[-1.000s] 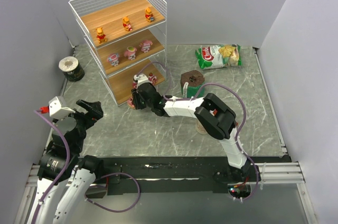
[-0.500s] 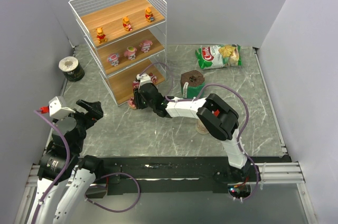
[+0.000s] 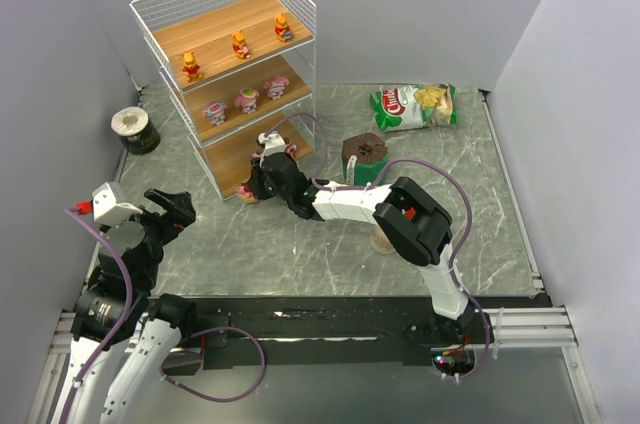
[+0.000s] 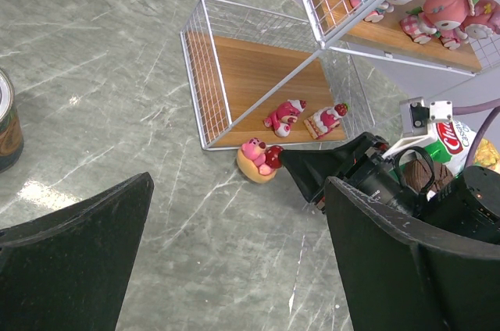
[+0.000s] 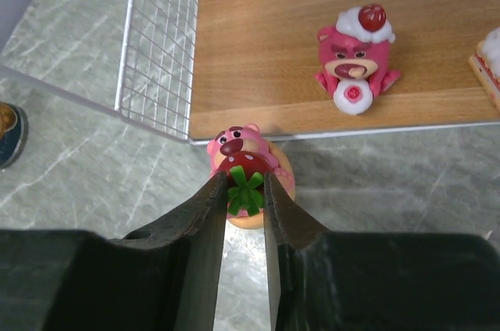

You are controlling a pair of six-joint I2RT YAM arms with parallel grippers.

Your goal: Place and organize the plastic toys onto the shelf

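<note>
**While the left arm hangs back, right gripper pinches a bear toy at the shelf's foot**

Where the bottom tier's front edge meets the table (image 3: 300,254), a pink bear toy (image 5: 238,147) on a yellow base is held a little above the stone, just outside the shelf (image 3: 210,32) and close to its corner. The right gripper (image 5: 244,183) reaches it from the side. Its jaws are drawn narrow, and the fingers (image 5: 207,214) press on either side of the green-leafed strawberry on the toy's front.

Nine toys show in all:
- Three orange-yellow ones (image 3: 240,44) stand in a row on the top tier.
- Three pink ones (image 3: 247,99) stand in a row on the middle tier.
- Two are on the bottom tier, a pink bear (image 5: 357,54) and, beside it, a red-and-white cake slice (image 4: 326,119).
- One is the bear toy in the right gripper.

From its base, the right arm stretches low across the table, forward and to the left, with its wrist at the shelf's front. The left arm is folded near its own base, well apart from the shelf. The left gripper (image 4: 238,190) is spread wide, holds nothing and faces the shelf.
</note>
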